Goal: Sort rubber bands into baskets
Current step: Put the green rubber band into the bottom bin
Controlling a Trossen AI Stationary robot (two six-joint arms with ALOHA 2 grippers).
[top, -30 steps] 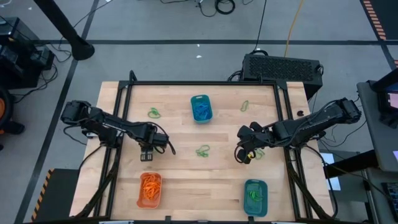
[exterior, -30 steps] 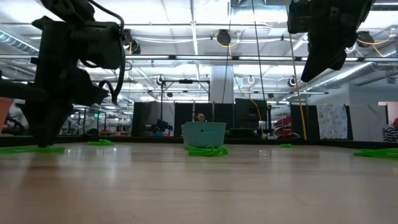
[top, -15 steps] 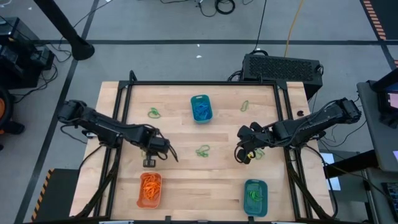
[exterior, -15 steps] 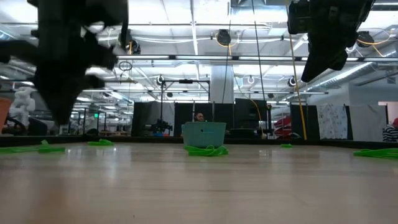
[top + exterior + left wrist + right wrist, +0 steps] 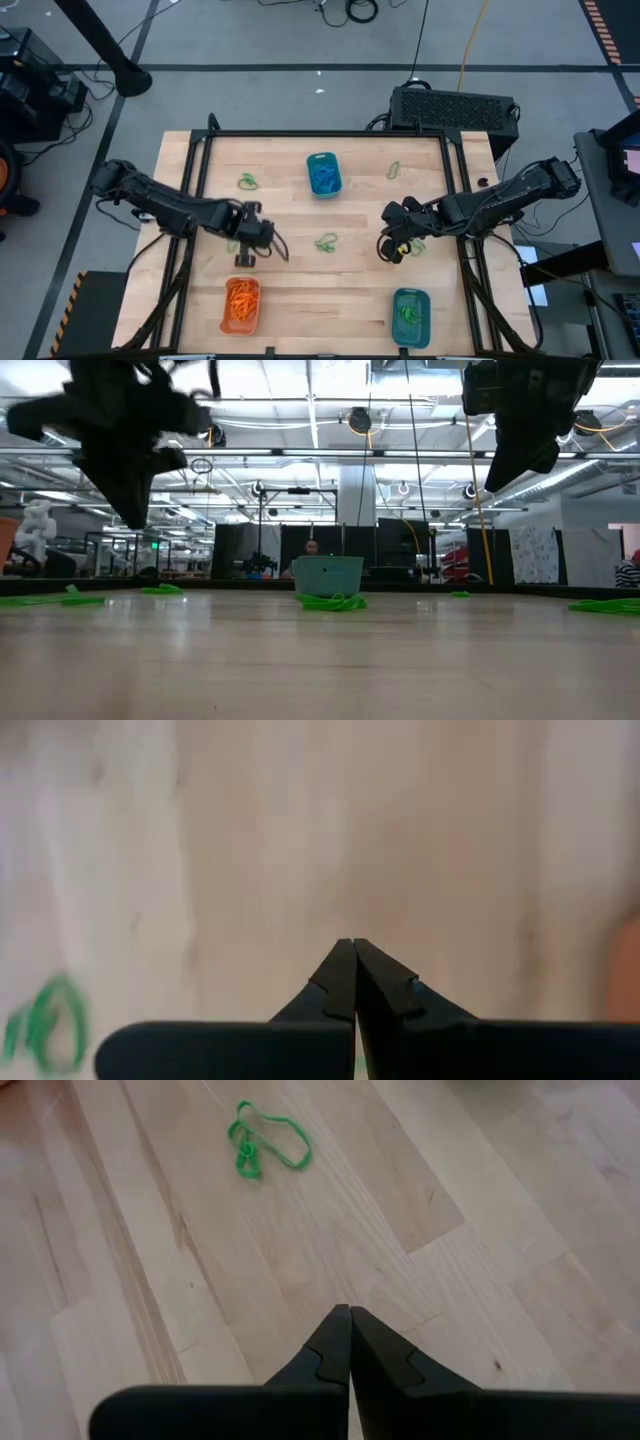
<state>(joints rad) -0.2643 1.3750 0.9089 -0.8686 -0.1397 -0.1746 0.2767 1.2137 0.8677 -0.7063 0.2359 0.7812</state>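
My left gripper (image 5: 243, 259) hangs shut above the table, just beyond the orange basket (image 5: 240, 305), which holds orange rubber bands. Nothing shows between its tips (image 5: 352, 946). A green rubber band (image 5: 45, 1020) lies on the wood beside it. My right gripper (image 5: 393, 250) hovers shut at the table's right, with a green band (image 5: 268, 1135) lying ahead of it. More green bands (image 5: 326, 242) (image 5: 247, 181) (image 5: 393, 170) lie loose. A blue basket (image 5: 322, 173) stands at the far middle, and a teal basket (image 5: 410, 317) at the near right.
A black frame (image 5: 320, 133) runs around the wooden table top. A black box (image 5: 455, 107) sits behind the far right corner. Bare wood lies between the baskets. In the low view both arms (image 5: 130, 450) (image 5: 520, 420) hang well above the table.
My left gripper has risen off the table and moved a little toward the middle of the table, tipping more steeply downward. Its fingers have come together. The green band beside it stays on the table. My right arm has kept still.
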